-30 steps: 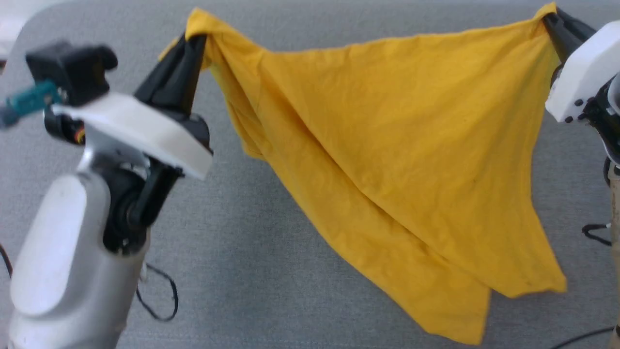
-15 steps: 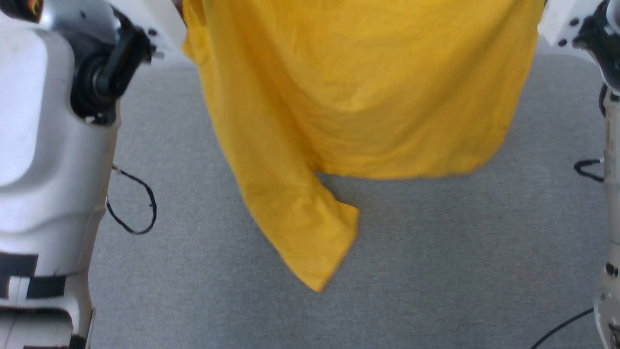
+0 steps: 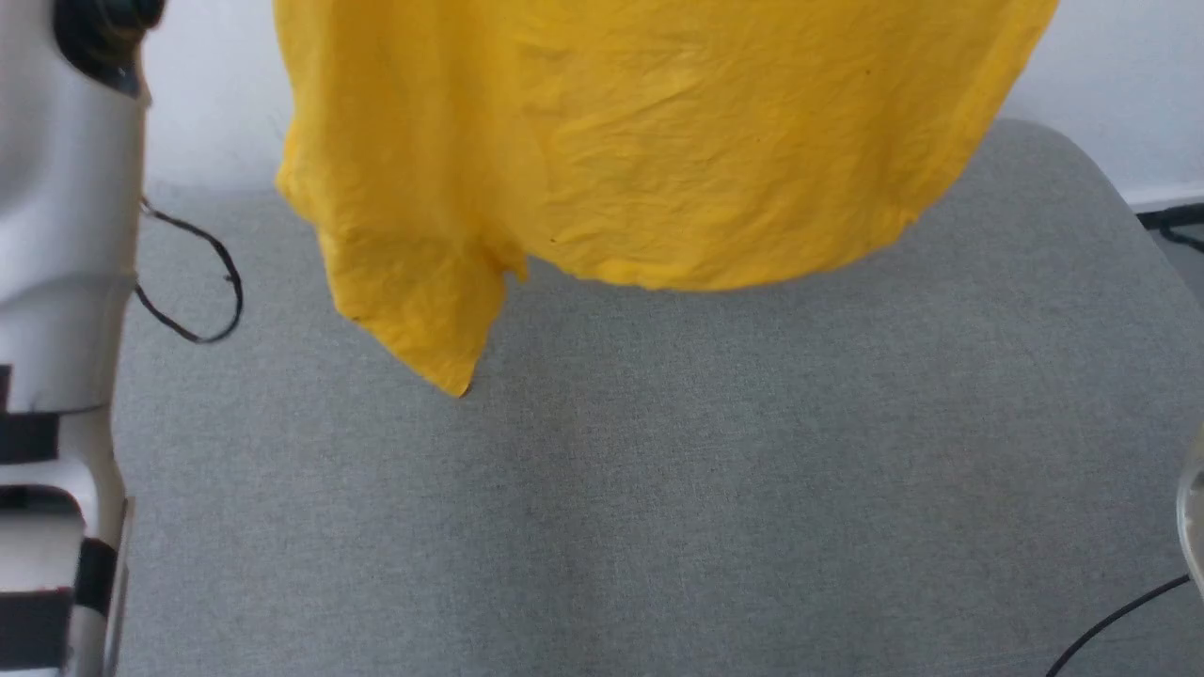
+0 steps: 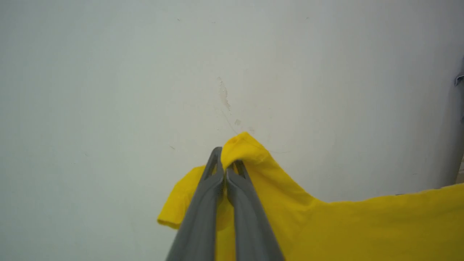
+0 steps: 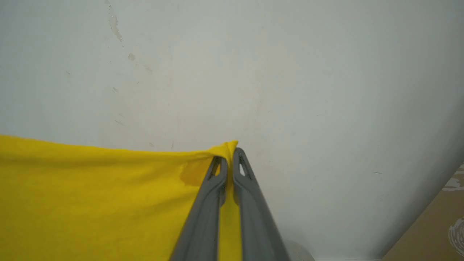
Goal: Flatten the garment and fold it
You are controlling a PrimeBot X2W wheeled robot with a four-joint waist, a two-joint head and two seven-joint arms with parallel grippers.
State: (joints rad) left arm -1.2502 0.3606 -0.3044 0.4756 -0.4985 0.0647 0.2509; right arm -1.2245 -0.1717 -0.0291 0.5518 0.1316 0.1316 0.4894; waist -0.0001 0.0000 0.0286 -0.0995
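The mustard-yellow short-sleeved cotton T-shirt (image 3: 658, 141) hangs in the air, clear of the grey fabric-covered tabletop (image 3: 658, 489) below it, stretched between the two arms. The left gripper (image 4: 226, 165) is clenched on a bunched bit of the shirt's edge, with a loose fold of cloth spilling past its fingers. The right gripper (image 5: 227, 159) is pinched tight on a corner at the other end. The edge between the two runs fairly taut in front of the pale wall (image 5: 290, 72).

In the head view a plain yellow side faces the camera. It is creased but spread as one sheet, and a sleeve-like flap (image 3: 414, 301) dangles lower on the left. I judge the task to be in its early part: the shirt is picked up and opened out, but it is not yet laid flat on the tabletop and no fold has been made. Lowering it, smoothing it and all the folding remain.
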